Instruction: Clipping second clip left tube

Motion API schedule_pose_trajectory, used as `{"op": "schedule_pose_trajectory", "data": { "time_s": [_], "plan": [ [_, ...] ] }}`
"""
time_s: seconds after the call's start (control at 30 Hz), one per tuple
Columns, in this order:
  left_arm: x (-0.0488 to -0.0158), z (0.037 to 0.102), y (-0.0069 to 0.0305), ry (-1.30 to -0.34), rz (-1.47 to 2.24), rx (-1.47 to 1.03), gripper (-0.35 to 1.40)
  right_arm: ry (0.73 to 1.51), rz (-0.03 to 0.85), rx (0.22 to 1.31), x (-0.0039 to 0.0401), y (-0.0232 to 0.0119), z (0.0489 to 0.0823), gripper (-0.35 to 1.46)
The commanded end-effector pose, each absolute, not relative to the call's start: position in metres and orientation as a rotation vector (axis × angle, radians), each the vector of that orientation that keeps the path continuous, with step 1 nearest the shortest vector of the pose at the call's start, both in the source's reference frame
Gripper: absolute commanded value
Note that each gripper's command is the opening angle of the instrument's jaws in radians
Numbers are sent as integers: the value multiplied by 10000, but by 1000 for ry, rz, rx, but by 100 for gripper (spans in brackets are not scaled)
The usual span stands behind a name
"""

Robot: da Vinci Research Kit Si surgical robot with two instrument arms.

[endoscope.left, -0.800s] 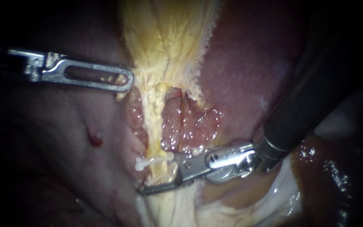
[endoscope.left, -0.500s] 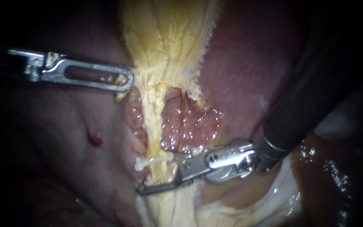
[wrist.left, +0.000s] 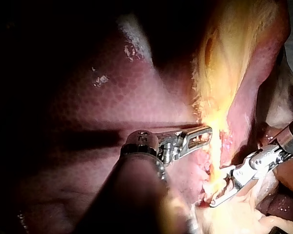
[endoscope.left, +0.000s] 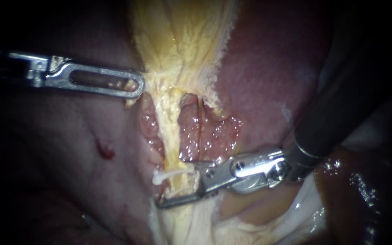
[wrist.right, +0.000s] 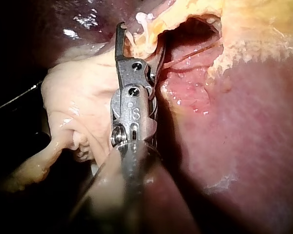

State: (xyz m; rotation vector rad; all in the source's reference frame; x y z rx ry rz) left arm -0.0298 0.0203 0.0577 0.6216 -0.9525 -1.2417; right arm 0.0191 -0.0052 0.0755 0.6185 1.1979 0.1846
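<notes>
left tube (endoscope.left: 171, 131) runs down the endoscope view as a thin, pale yellow strand, from the yellow tissue (endoscope.left: 178, 41) to between the parted jaws of the right instrument (endoscope.left: 159, 191), which straddle it without closing. a white clip (endoscope.left: 171, 173) lies across it at the upper jaw. it looks soft, slick and easily torn, so it is best taken squarely on the bare stretch. the left instrument (endoscope.left: 134, 86) has its jaws clamped on the yellow tissue's edge. in the left wrist view, glare washes out the tube and the liver (wrist.left: 112, 97) lies beside it. in the right wrist view, the tube sits between the jaws and a thin reddish strand (wrist.right: 195, 53) crosses just beside it, likely the thing to avoid.
</notes>
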Motion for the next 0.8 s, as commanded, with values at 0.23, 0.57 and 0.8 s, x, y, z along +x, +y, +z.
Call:
{"op": "schedule_pose_trajectory", "data": {
  "time_s": [0.23, 0.57, 0.8],
  "plan": [
    [-298, 577, 203, -952, -1241, 622, -35, 1207, 188, 628, 177, -41, 745, 49],
    [-298, 577, 203, -952, -1241, 622, -35, 1226, 202, 641, 166, -28, 733, 50],
    [-298, 577, 203, -952, -1241, 622, -35, 1236, 208, 644, 164, -20, 729, 50]
  ]
}}
